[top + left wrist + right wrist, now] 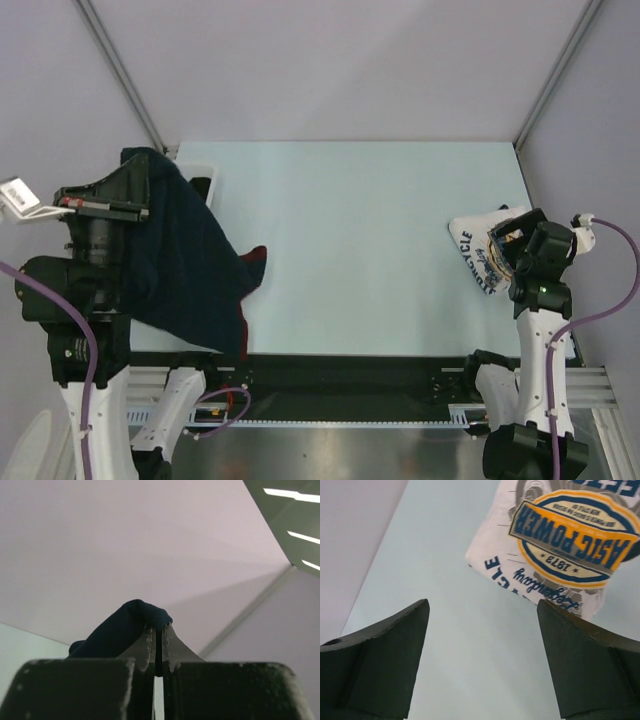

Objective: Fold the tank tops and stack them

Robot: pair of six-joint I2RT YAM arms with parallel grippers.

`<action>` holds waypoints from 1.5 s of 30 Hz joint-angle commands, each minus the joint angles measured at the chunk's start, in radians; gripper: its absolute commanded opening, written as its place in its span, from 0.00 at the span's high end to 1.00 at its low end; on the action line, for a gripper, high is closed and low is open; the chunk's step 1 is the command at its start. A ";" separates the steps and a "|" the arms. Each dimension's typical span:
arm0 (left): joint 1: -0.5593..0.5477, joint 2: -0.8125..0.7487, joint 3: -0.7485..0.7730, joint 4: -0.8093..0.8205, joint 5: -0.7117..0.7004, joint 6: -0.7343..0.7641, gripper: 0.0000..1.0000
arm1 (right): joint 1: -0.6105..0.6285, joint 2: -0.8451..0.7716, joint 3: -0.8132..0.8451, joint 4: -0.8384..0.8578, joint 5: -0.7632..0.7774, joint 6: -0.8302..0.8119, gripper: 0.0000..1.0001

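Navy tank top (185, 260) hung at the worktop's (360, 240) left edge, our left jaws closed on a fold that the left wrist view showed. Our right jaws stood wide open over the white tank top (472, 245) near the right edge, broad worktop between.

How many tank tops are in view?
2. The navy tank top hangs from the left gripper, on the left; the white tank top lies at right. Navy cloth could hide more.
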 commanded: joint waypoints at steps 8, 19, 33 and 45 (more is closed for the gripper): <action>-0.429 0.213 -0.122 0.195 0.100 -0.027 1.00 | 0.135 -0.025 -0.020 0.164 -0.192 -0.059 0.09; -0.781 0.690 0.563 0.025 0.126 0.128 1.00 | 0.229 0.067 0.019 0.165 -0.295 -0.137 0.10; -0.481 0.401 -0.074 -0.124 -0.135 0.134 0.35 | 0.284 0.130 0.019 0.207 -0.450 -0.217 0.14; -0.478 0.271 -0.383 -0.167 -0.192 0.203 0.00 | 0.597 0.212 -0.007 0.003 -0.295 -0.348 0.24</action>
